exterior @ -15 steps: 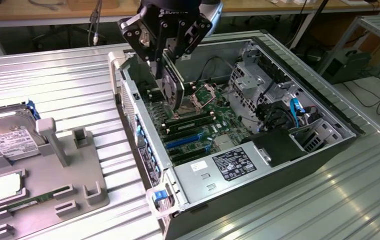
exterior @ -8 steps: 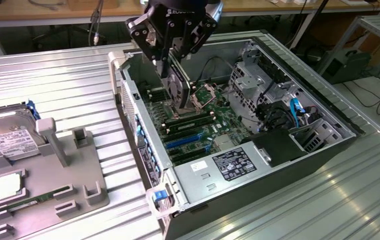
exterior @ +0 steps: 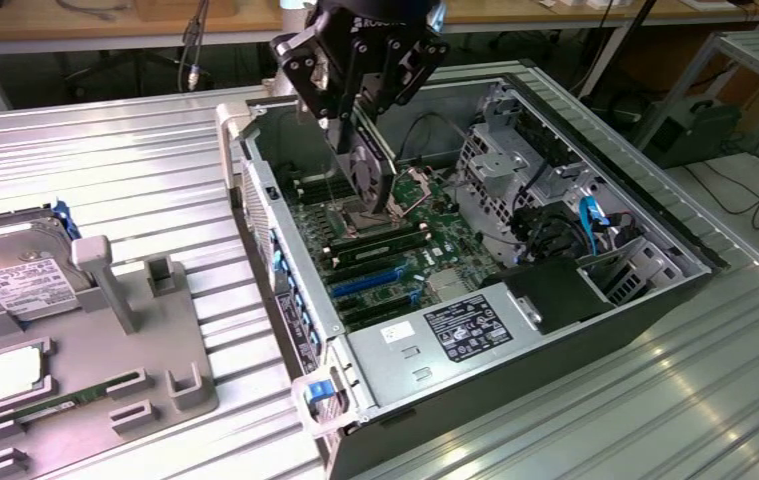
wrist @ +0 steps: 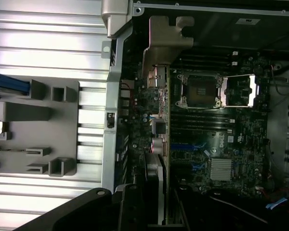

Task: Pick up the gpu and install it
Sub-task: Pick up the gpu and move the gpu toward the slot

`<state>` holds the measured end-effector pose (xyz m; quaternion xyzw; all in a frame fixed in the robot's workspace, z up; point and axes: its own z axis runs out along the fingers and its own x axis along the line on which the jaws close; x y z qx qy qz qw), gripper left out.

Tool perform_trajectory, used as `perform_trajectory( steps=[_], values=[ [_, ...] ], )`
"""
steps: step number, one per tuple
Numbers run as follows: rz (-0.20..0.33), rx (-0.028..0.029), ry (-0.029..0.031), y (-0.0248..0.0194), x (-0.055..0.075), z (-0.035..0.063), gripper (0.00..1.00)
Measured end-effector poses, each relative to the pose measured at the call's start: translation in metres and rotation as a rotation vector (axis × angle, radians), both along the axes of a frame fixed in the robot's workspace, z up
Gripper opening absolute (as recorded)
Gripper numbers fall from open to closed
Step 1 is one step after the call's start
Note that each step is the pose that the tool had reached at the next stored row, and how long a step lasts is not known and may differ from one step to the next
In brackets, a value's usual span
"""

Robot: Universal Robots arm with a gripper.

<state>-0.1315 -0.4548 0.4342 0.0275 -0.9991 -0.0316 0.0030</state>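
The gpu (exterior: 368, 172) hangs on edge inside the open computer case (exterior: 679, 270), above the motherboard (exterior: 393, 255) near the processor socket. It is a thin dark card. My gripper (exterior: 359, 125) is shut on its upper part and comes down from above the case's far end. In the wrist view the gpu (wrist: 163, 120) appears edge-on, with its silver bracket (wrist: 161, 43) at the far end toward the case's rear wall. My gripper (wrist: 151, 192) clamps it from both faces. The blue expansion slots (exterior: 366, 285) lie nearer the power supply, apart from the card.
A grey fixture (exterior: 99, 350) at the exterior view's left carries a hard drive (exterior: 12, 275), a processor chip (exterior: 12, 372) and a green memory stick (exterior: 52, 410). The power supply (exterior: 466, 325), drive cage (exterior: 513, 150) and cables (exterior: 579, 225) crowd the case. All rests on a slatted metal table (exterior: 112, 170).
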Motion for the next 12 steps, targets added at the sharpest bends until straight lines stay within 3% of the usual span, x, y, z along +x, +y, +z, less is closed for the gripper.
perform_trajectory(
  steps=[12],
  values=[
    [0.000,0.0000,0.0000,0.0000,0.022,0.0000,0.28]
  ],
)
